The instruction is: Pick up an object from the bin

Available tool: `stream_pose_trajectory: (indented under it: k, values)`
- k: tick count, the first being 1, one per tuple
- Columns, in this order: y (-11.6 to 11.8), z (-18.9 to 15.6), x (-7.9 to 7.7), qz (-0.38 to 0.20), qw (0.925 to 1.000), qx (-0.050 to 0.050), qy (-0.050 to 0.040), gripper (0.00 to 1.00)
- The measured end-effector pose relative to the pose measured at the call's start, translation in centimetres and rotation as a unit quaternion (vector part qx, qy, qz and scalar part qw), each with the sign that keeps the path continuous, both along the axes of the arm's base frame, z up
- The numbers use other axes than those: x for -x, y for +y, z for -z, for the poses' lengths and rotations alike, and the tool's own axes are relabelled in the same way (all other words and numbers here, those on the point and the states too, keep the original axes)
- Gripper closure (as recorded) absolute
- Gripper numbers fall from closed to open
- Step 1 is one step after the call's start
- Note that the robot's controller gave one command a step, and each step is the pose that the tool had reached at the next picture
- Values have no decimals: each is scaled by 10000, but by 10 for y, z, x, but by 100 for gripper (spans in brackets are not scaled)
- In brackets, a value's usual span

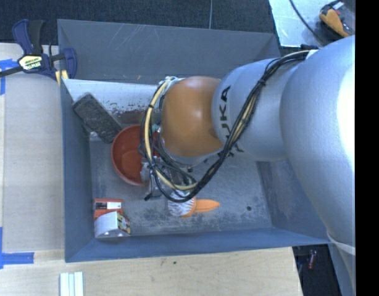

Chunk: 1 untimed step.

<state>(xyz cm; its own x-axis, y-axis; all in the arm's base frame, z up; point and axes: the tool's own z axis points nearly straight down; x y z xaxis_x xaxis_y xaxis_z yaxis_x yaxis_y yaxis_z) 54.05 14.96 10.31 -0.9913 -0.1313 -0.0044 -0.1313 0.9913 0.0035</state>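
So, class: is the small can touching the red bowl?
Apart. The camera view shows bare bin floor between the small can and the red bowl.

Off-target items in the grey metal bin (75,184): dark grey rectangular block with a rough, speckled face (97,119), lying at a slant in the far-left corner, one end up against the left wall; small cylindrical can with an orange-and-white label and silvery metal body (110,218), in the near-left corner, touching the front wall, can't tell whether upright or tipped; orange tapered carrot-like piece with a white end (200,206), flat on the floor near the front wall, thin tip pointing right, well apart from the can; block and can well apart too.
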Motion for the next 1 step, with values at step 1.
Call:
stream_pose_trajectory:
  k: [1]
  values:
    - [2, -88, 4, -94, 10000, 10, 20, 100]
